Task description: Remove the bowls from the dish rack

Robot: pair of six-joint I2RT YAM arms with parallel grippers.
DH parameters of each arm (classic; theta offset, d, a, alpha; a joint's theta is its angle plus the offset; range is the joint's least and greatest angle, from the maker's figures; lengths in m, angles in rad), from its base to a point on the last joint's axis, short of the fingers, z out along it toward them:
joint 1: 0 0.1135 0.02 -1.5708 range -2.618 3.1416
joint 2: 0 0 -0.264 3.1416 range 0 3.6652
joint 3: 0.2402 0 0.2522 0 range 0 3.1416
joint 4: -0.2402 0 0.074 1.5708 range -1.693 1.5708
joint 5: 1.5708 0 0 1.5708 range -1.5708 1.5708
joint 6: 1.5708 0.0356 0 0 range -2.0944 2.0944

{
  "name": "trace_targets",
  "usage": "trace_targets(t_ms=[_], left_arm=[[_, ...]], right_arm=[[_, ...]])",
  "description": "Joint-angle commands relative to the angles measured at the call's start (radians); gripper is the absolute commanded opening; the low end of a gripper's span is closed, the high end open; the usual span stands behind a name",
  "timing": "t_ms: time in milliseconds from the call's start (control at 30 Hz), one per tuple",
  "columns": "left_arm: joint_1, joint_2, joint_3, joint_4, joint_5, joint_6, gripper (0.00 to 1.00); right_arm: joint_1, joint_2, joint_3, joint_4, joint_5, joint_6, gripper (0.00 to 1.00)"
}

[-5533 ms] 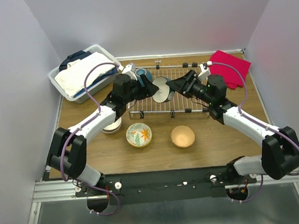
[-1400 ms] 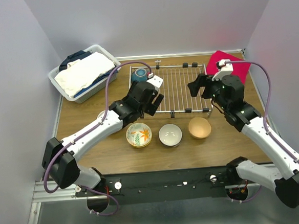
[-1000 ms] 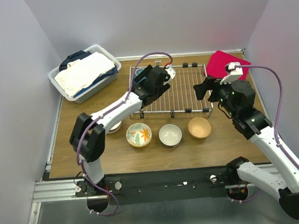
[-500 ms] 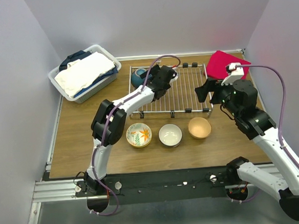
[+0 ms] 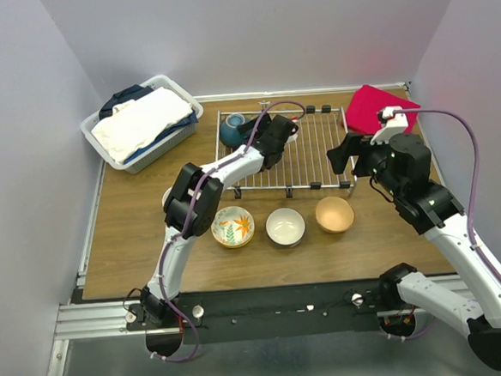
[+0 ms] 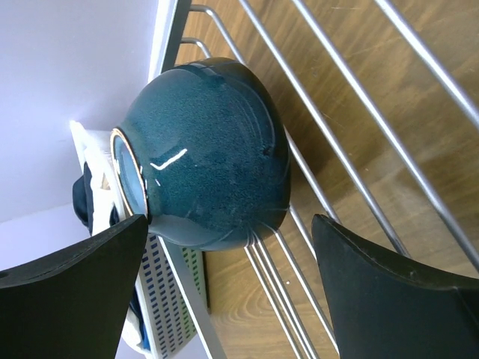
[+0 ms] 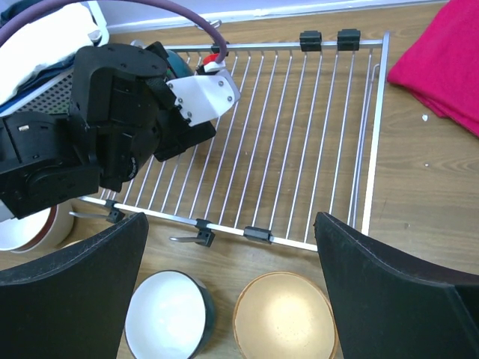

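**Top external view.** The dish rack [image 5: 317,149] lies at upper centre of the worktop [image 5: 134,248]. 1 teal bowl [image 5: 232,129] sits in the rack's upper left corner, close to the rim. The left claw [image 5: 257,138] hovers over the rack just right of that bowl, released and grasping nothing. The right claw [image 5: 341,154] hangs over the rack's right edge, also released, jaws spread wide. Bare wire shows between the 2 claws. Below the rack's lower edge, 3 bowls stand in a row, near the edge but apart from it: a floral bowl [image 5: 232,225], a white-lined bowl [image 5: 285,226] and a beige bowl [image 5: 334,215]. A white basket [image 5: 101,142] occupies the upper left and a red cloth [image 5: 381,114] the upper right.

**Left wrist view.** The teal bowl lies tilted on the wires, mouth toward the left of the frame. The 2 fingers [image 6: 67,299] flank the gap below it; no contact is visible.

**Right wrist view.** A red-edged bowl [image 7: 26,228] shows at the left edge, partly cut off.
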Motion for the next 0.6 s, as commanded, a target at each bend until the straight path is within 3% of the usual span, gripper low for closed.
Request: trace_targets(t_ms=[0, 333, 567], left_arm=[[0.011, 0.025, 0.012, 0.078, -0.045, 0.051, 0.99], [0.011, 0.057, 0.003, 0.201, -0.068, 0.085, 0.99], [0.022, 0.098, 0.035, 0.169, -0.076, 0.072, 0.99]], right_arm=[[-0.003, -0.011, 0.023, -0.02, -0.018, -0.006, 1.0], [-0.003, -0.005, 0.033, -0.029, -0.035, -0.002, 1.0], [-0.002, -0.007, 0.037, -0.042, -0.04, 0.004, 1.0]])
